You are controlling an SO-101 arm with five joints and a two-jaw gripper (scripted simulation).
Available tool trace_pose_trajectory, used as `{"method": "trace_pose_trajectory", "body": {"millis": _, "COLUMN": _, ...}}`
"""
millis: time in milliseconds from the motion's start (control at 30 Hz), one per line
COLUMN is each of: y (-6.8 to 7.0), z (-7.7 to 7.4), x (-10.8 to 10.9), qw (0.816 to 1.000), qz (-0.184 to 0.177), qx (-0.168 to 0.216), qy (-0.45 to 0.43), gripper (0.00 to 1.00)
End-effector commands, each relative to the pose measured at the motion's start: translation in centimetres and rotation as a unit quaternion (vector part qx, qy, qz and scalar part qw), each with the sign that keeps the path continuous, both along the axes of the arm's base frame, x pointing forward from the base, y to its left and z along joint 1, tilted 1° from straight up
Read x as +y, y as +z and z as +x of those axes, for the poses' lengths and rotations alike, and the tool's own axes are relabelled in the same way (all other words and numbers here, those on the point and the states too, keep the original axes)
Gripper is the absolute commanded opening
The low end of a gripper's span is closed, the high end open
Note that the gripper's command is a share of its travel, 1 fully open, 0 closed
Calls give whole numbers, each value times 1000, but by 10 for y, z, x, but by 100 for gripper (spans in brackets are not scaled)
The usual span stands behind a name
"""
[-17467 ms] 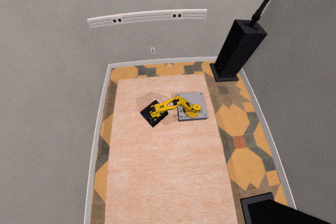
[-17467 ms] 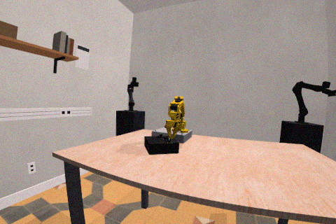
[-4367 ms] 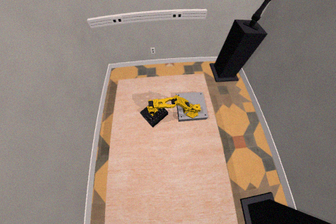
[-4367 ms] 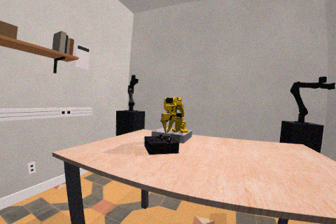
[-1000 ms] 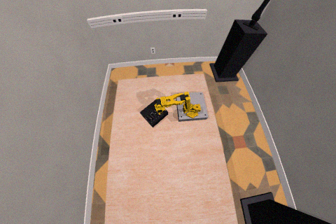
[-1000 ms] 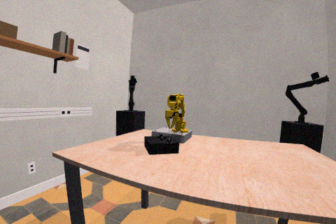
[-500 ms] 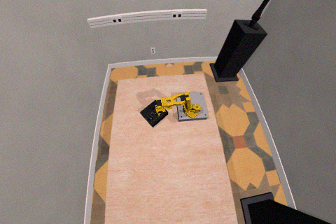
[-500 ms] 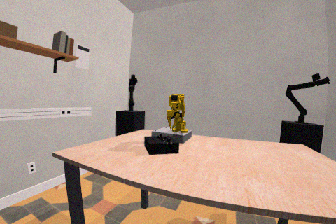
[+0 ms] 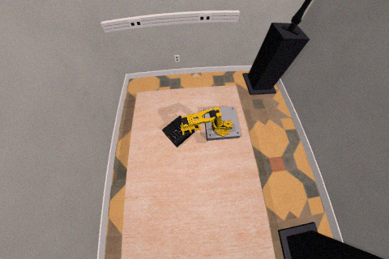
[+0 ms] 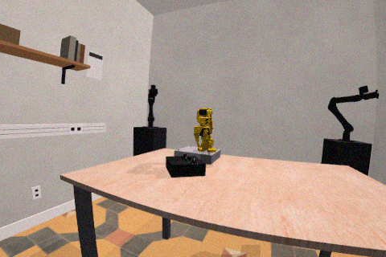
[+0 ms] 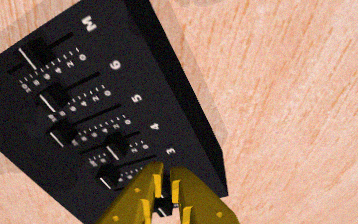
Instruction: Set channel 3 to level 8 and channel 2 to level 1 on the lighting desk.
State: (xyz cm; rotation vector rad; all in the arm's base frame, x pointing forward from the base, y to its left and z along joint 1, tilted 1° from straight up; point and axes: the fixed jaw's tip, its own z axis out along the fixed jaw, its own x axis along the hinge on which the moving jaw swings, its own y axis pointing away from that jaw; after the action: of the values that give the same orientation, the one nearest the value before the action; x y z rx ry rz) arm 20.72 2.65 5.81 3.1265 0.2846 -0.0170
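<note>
The black lighting desk [image 9: 174, 133] [image 10: 186, 168] [image 11: 25, 120] lies on the table. My gripper [image 9: 184, 132] [image 10: 198, 148] [image 11: 166, 171] is partly open, its tips over the desk's low-channel end; whether they touch it I cannot tell. In the wrist view the channel 3 knob [image 11: 107, 175] stands toward the high-number end of its slot; its exact level is unreadable. The channel 4 knob [image 11: 116, 145] is nearer the low end. The channel 5 knob [image 11: 62, 132], channel 6 knob [image 11: 54, 94] and M knob [image 11: 39, 50] also show. Another knob [image 11: 163, 206] shows between the jaws; its label and channel 2's scale are hidden.
The arm's grey base plate [image 9: 225, 134] [image 10: 215, 157] stands close beside the desk on the wooden table [image 9: 190, 194] [image 10: 268, 193]. Black pedestals [image 9: 276, 57] [image 10: 149, 140] [image 10: 346, 154] stand beyond the table.
</note>
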Motion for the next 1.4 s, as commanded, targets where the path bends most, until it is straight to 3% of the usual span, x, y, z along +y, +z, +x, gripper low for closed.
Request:
{"method": "trace_pose_trajectory", "body": {"millis": 0, "y": 1, "z": -4, "x": 4, "qw": 999, "qz": 0, "qx": -1, "qy": -42, "gripper": 0}}
{"method": "trace_pose_trajectory", "body": {"millis": 267, "y": 2, "z": -8, "x": 11, "qw": 993, "qz": 0, "qx": -2, "qy": -117, "gripper": 0}}
{"method": "trace_pose_trajectory", "body": {"millis": 667, "y": 3, "z": -15, "x": 23, "qw": 967, "qz": -2, "qx": -3, "qy": -256, "gripper": 0}}
{"method": "trace_pose_trajectory", "body": {"millis": 933, "y": 4, "z": -22, "x": 35, "qw": 927, "qz": -2, "qx": -3, "qy": -376, "gripper": 0}}
{"method": "trace_pose_trajectory", "body": {"millis": 1167, "y": 5, "z": -29, "x": 45, "qw": 876, "qz": -3, "qx": -4, "qy": -482, "gripper": 0}}
{"method": "trace_pose_trajectory", "body": {"millis": 1233, "y": 5, "z": -29, "x": 45, "qw": 876, "qz": -3, "qx": -4, "qy": -482, "gripper": 0}}
{"method": "trace_pose_trajectory", "body": {"millis": 1367, "y": 6, "z": -33, "x": 52, "qw": 840, "qz": -3, "qx": -4, "qy": -542, "gripper": 0}}
